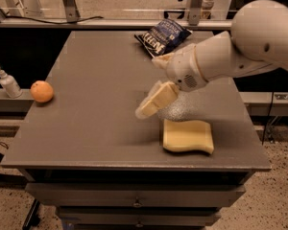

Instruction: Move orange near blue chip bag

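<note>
Camera view: gripper [146, 108] above table [86, 133] centre, orange [42, 91] at left edge

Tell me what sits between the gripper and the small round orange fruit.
Nothing. In the camera view only bare grey tabletop runs from the cream two-finger gripper, hovering above the table's middle, to the small round orange fruit at its left edge.

Blurred in mid-air over the table [86, 128] centre: gripper [151, 104]. Cropped by right edge: robot arm [264, 37]. Covered by that arm: near corner of blue chip bag [163, 35]. Lettering unreadable.
</note>
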Robot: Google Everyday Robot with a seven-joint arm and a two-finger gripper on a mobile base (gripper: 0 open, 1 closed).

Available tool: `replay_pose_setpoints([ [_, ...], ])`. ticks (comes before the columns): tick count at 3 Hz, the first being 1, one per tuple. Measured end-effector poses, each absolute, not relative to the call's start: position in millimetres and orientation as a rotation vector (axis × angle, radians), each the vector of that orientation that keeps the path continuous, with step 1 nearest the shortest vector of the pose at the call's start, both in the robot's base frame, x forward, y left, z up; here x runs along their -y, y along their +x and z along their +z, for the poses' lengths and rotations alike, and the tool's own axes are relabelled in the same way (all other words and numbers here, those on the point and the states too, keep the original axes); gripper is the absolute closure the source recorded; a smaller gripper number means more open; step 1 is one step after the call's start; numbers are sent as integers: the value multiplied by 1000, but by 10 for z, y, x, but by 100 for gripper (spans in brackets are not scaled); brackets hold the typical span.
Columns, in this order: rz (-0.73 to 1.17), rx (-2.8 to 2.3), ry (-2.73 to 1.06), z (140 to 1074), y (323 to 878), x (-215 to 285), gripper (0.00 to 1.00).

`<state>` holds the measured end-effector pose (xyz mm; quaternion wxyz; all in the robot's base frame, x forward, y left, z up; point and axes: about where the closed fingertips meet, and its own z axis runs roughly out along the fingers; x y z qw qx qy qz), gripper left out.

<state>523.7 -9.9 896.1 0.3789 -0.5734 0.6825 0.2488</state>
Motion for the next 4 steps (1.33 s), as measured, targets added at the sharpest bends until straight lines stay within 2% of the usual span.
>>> replay_pose_setpoints([
  [4,799,-1544,-1401,8475,5670,-1061,0],
])
